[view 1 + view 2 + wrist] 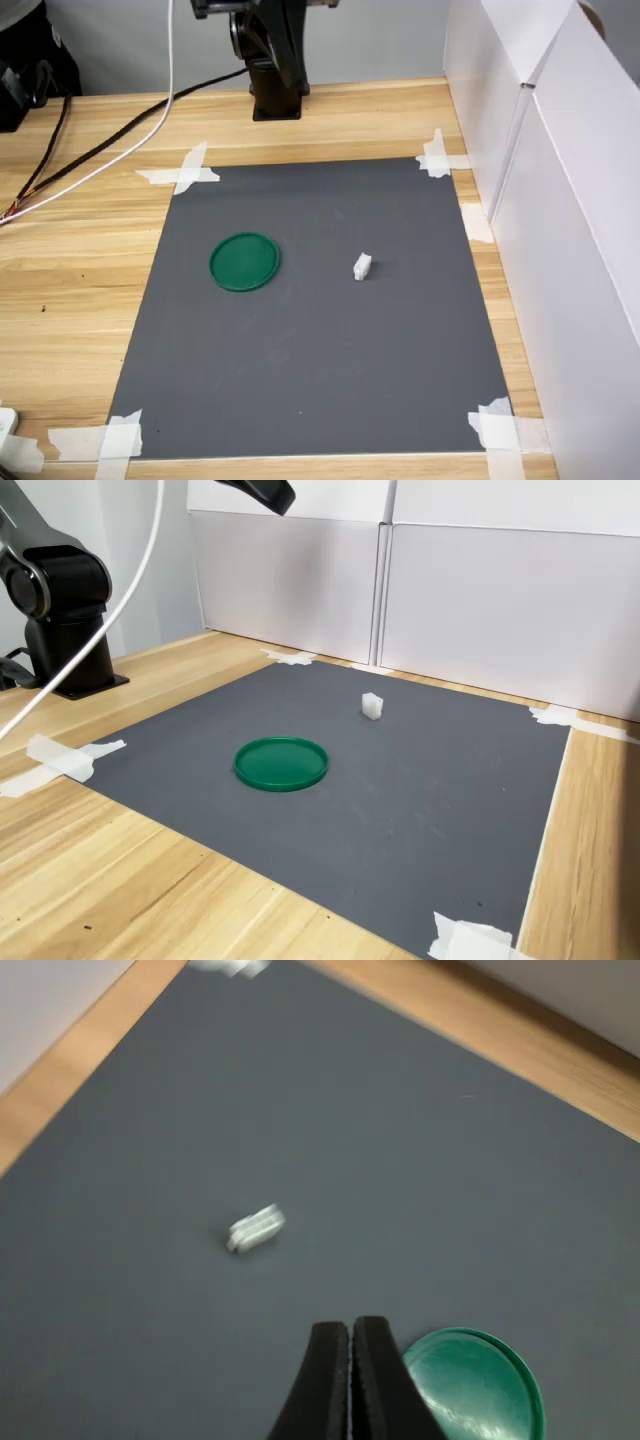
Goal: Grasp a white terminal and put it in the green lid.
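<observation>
The terminal [362,266] is sitting alone on the grey mat [320,380], well apart from the lid [244,261] lying to the first exterior view's left, while the end effector [350,1345] is hanging above both with its black fingers [323,1380] pressed together, holding nothing.

A light wooden surface [80,290] carried a dark grey mat [320,320] held by white tape pieces [180,175] at its corners. On the mat lay the green lid [245,262] and the white terminal [362,267], apart from each other, both well below the raised gripper [350,1335].
</observation>
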Robot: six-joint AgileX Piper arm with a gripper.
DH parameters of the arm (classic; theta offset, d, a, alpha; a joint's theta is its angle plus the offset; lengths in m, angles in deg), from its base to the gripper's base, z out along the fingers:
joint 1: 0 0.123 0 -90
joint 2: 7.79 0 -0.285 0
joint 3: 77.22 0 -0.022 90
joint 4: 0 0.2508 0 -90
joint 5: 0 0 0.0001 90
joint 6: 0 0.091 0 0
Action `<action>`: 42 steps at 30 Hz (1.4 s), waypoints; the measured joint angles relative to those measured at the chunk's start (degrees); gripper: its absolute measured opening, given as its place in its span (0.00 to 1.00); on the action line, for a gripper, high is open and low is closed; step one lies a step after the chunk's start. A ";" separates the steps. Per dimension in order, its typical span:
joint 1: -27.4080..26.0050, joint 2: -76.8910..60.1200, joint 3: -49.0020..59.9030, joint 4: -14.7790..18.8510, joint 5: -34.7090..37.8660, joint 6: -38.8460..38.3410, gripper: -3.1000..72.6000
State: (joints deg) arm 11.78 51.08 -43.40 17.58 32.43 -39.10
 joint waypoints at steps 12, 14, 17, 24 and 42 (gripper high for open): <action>9.29 12.38 -7.08 0.03 5.64 -2.79 0.02; 9.29 14.27 -8.63 0.03 6.48 -2.79 0.02; 9.29 17.42 -11.39 -0.14 8.25 -2.93 0.03; 9.29 24.63 -18.33 -2.83 14.31 -5.54 0.24; 9.29 37.06 -31.35 -7.71 20.92 -7.10 0.93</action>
State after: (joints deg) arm 21.07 88.13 -74.75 9.87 53.35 -46.19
